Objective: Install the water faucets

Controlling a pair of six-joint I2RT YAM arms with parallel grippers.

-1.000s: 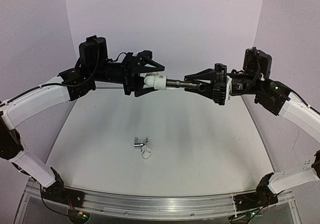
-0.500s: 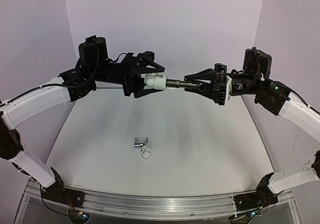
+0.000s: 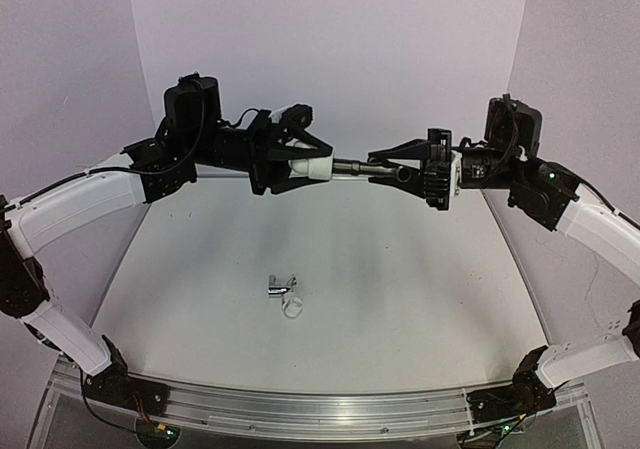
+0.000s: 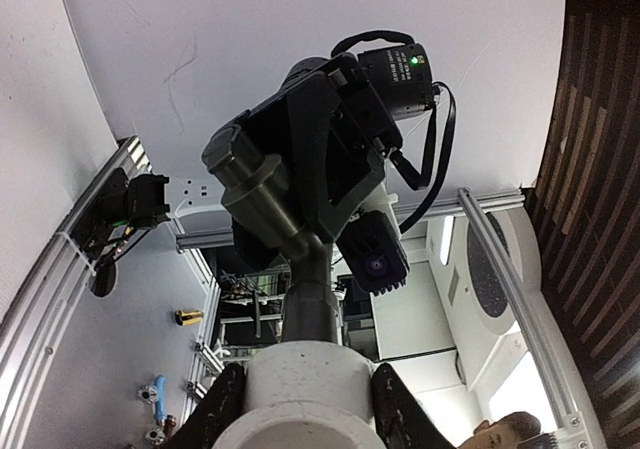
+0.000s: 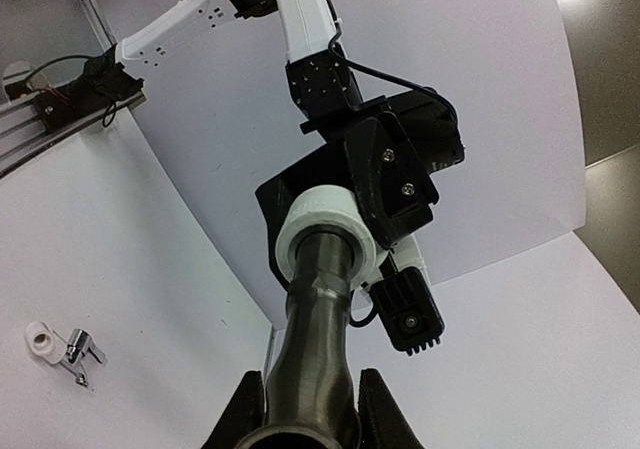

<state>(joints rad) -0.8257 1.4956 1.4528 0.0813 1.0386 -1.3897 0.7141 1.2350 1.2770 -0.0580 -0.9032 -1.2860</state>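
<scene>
The matte black water faucet (image 3: 372,169) hangs level in mid-air between my two arms, high above the table. My right gripper (image 3: 386,170) is shut on its body (image 5: 320,339). Its stem end sits inside a white elbow fitting (image 3: 308,166), and my left gripper (image 3: 316,164) is shut on that fitting (image 4: 305,394), with a finger (image 4: 222,414) pressed to each side. The shiny chrome faucet (image 3: 279,286) lies on the table, also visible in the right wrist view (image 5: 78,349).
A small white ring (image 3: 293,310) lies right beside the chrome faucet on the white tabletop (image 3: 420,289). Lilac walls (image 3: 330,49) stand behind and at both sides. A metal rail (image 3: 300,409) runs along the near edge between the arm bases.
My left gripper's fingers, spread loosely around the white fitting before, have closed onto it, and the left wrist has turned slightly. The right arm and the black faucet have stayed still.
</scene>
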